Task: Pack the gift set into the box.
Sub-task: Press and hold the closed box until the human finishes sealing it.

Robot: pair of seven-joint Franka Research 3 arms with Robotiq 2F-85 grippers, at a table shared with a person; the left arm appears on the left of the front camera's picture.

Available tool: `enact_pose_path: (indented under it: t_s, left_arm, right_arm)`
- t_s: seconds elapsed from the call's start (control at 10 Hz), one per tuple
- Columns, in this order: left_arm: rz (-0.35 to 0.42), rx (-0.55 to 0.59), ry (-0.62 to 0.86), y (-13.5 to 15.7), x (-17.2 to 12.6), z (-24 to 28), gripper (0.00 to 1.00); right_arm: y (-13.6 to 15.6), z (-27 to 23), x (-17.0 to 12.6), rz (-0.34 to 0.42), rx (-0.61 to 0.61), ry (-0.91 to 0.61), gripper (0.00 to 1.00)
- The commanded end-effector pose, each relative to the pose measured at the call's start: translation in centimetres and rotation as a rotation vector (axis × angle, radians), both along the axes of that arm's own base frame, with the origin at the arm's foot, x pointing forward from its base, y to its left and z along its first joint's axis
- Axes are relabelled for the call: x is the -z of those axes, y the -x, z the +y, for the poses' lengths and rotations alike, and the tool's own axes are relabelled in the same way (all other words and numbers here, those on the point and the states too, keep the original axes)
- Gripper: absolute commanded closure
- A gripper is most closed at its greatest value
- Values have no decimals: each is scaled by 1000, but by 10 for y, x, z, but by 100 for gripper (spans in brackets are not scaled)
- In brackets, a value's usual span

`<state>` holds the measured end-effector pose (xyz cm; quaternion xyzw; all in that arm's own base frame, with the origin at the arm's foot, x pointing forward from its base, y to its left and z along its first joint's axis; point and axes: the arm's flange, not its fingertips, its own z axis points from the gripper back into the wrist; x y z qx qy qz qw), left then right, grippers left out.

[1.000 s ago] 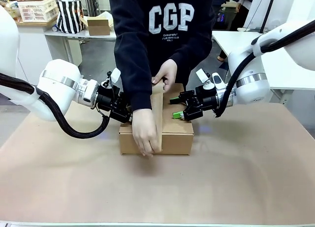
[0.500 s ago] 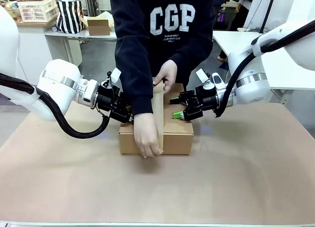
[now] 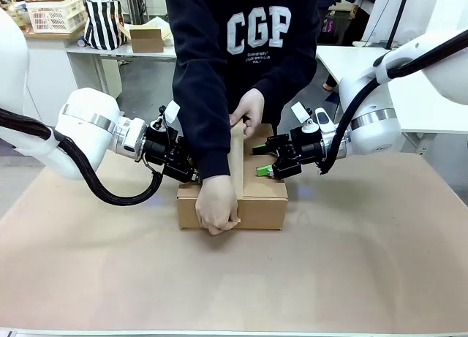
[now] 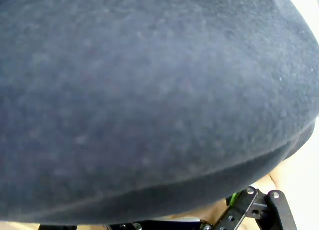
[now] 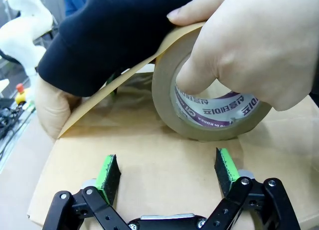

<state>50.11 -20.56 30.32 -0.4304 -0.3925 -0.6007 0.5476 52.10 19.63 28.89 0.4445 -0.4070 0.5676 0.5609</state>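
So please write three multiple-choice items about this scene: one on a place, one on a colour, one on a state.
1. Where is the tape roll?
A. on the floor
B. over the box, in the person's hand
C. in the right pincer

2. What colour are the right pincer's pads?
A. green
B. red
C. white

3. How does the right pincer stand?
A. shut on the tape roll
B. shut on a flap
C. open, holding nothing

Answers:
1. B: the right wrist view shows fingers gripping the roll above the cardboard top.
2. A: both pads show bright green in the right wrist view.
3. C: its fingers stand wide apart with only the box top between them.
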Motion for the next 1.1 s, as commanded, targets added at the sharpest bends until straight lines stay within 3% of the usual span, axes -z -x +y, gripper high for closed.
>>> enact_pose_path:
  t_s: [0.0, 1.0]
  left_arm:
    - [5, -3, -7, 1, 4, 1, 0]
    - [5, -3, -7, 1, 4, 1, 0]
  right_arm:
    - [2, -1, 3, 6, 13, 5, 0]
    - [2, -1, 3, 6, 13, 5, 0]
